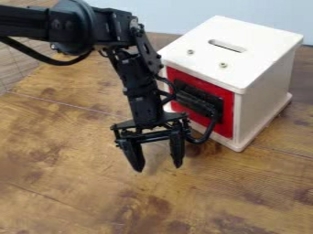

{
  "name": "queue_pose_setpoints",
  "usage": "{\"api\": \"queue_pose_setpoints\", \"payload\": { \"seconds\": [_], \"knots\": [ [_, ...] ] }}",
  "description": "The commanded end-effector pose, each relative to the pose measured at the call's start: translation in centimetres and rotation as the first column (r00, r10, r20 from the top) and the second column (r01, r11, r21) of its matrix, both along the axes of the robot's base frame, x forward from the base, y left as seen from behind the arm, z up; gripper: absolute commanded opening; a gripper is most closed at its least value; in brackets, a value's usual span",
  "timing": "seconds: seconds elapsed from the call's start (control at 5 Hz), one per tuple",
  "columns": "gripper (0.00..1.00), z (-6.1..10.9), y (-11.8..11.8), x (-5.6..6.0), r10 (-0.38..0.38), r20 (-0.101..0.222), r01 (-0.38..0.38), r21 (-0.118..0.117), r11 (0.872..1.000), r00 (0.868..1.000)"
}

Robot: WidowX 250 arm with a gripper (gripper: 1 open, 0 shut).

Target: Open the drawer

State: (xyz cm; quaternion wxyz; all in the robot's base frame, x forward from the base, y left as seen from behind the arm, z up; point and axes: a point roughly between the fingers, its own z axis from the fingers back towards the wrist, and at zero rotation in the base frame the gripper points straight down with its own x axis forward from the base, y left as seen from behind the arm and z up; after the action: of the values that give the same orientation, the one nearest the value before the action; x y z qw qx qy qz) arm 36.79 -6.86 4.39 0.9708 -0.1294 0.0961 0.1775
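The drawer (186, 89) shows as a red front set in a white cube box (244, 64) at the upper right. A large black loop handle (200, 108) on a black plate sticks out from it toward the table's front. My gripper (156, 164) hangs from a black arm (132, 69) just left of and below the handle, pointing down at the table. Its two fingers stand apart with nothing between them. The right finger (177, 153) is close to the handle's lower end; whether it touches is unclear. The drawer front sits flush with the box.
The white box has a slot (228, 44) in its top. The wooden table (73, 183) stretches to the left and front of the gripper.
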Motion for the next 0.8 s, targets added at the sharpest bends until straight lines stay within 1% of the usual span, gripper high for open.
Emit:
{"api": "queue_pose_setpoints", "payload": {
  "seconds": [0.0,0.4,0.6],
  "knots": [
    [1.00,3.95,-2.66,3.31,0.142,0.146,-0.130,-0.088,0.988,0.979],
    [1.00,4.32,-2.43,3.69,0.236,0.146,-0.220,-0.116,0.969,0.961],
    [1.00,3.95,-2.17,3.71,0.204,0.144,-0.185,-0.130,0.974,0.968]
  ]
}}
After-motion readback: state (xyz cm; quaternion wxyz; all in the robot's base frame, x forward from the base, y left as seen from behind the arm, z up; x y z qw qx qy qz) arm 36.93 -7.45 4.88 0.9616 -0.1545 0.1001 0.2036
